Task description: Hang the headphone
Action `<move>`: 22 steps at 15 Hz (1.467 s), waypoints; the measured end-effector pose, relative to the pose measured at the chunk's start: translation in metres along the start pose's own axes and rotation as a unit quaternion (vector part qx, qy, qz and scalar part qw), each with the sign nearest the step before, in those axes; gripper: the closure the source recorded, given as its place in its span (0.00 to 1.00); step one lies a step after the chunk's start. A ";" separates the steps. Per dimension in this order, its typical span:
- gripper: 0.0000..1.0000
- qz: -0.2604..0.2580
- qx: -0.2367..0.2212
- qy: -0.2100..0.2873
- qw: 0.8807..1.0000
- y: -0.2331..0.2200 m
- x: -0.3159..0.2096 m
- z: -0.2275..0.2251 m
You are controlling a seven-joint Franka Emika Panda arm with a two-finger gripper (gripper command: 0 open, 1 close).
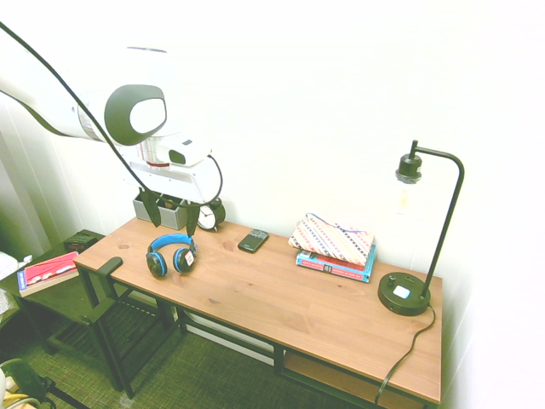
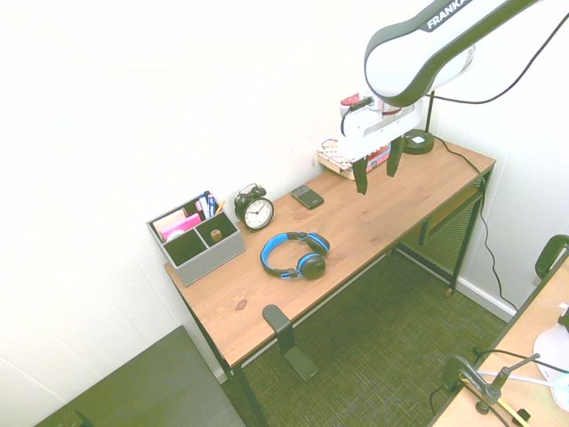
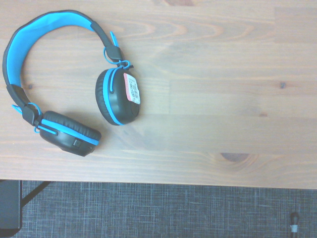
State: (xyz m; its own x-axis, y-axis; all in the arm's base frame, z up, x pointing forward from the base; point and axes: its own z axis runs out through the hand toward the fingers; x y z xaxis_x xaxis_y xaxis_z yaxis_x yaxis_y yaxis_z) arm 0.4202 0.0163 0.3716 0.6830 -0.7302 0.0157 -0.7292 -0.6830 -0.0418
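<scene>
The headphone (image 1: 171, 254) (image 2: 295, 255) lies flat on the wooden desk (image 1: 281, 298) near its front edge. It has a blue headband and black ear cups, one with a small sticker. The wrist view looks straight down on the headphone (image 3: 111, 99) and on the desk's front edge. My gripper (image 1: 173, 217) (image 2: 377, 173) hangs open well above the desk with nothing between its fingers. It touches nothing and stands high over the desk, a little to one side of the headphone. A black hook (image 1: 109, 266) (image 2: 280, 325) is clamped to the desk's edge close to the headphone.
Along the wall stand a grey organizer (image 2: 196, 238), a black alarm clock (image 2: 257, 212), a phone (image 2: 308, 197), a pouch on books (image 1: 334, 247) and a black lamp (image 1: 407, 294). A low side table with a red book (image 1: 47, 271) stands beside the desk.
</scene>
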 end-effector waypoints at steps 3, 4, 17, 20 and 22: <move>0.00 0.015 0.010 0.010 1.000 -0.002 0.004 -0.003; 0.00 0.032 0.021 0.020 0.999 -0.006 0.006 -0.006; 0.00 0.203 0.027 0.037 0.978 -0.190 -0.015 0.091; 0.00 0.191 0.035 0.029 0.980 -0.214 -0.022 0.115; 0.00 0.185 0.034 0.024 0.982 -0.226 -0.029 0.127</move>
State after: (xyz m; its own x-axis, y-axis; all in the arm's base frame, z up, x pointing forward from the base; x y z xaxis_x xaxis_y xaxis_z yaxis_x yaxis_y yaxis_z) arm 0.5706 0.1942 0.2535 0.3687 -0.9290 0.0335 -0.9214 -0.3700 -0.1190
